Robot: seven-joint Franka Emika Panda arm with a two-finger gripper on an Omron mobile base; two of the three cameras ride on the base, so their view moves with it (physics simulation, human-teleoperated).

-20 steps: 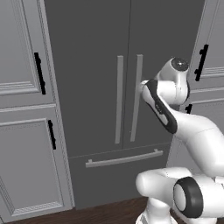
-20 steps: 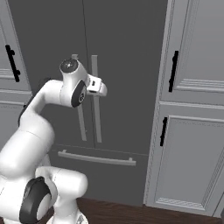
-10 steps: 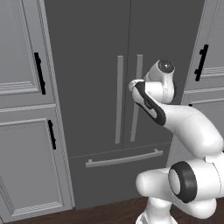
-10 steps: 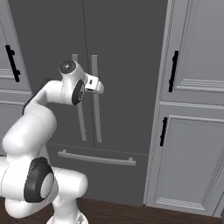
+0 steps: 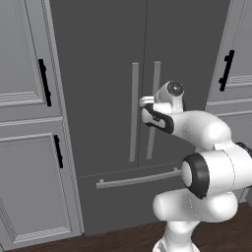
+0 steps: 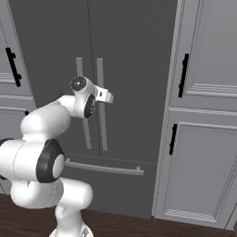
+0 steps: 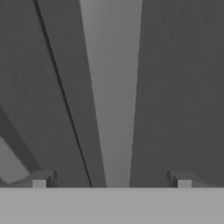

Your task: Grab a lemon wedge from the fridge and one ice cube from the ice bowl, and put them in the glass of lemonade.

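The fridge [image 5: 98, 54] [image 6: 134, 46] stands straight ahead, and both of its dark grey doors are closed. My gripper [image 5: 145, 102] [image 6: 109, 97] is stretched out at mid height of the two long silver handles. In the hand view the right door's handle [image 7: 111, 87] runs up between my fingertips [image 7: 41, 177]. The gripper [image 7: 111, 179] is open and holds nothing. The door seam lies just left of that handle. The lemon wedge, the ice cube, the ice bowl and the glass of lemonade are out of view.
Light grey panelled cabinets with black handles flank the fridge, left [image 5: 29, 123] and right [image 6: 203, 115]. Below the doors is the fridge drawer with a horizontal silver bar [image 5: 138, 178]. Dark wood floor [image 6: 129, 227] runs along the bottom.
The arm has shifted the hand only slightly in front of the fridge's handles. The jaws have stayed open.
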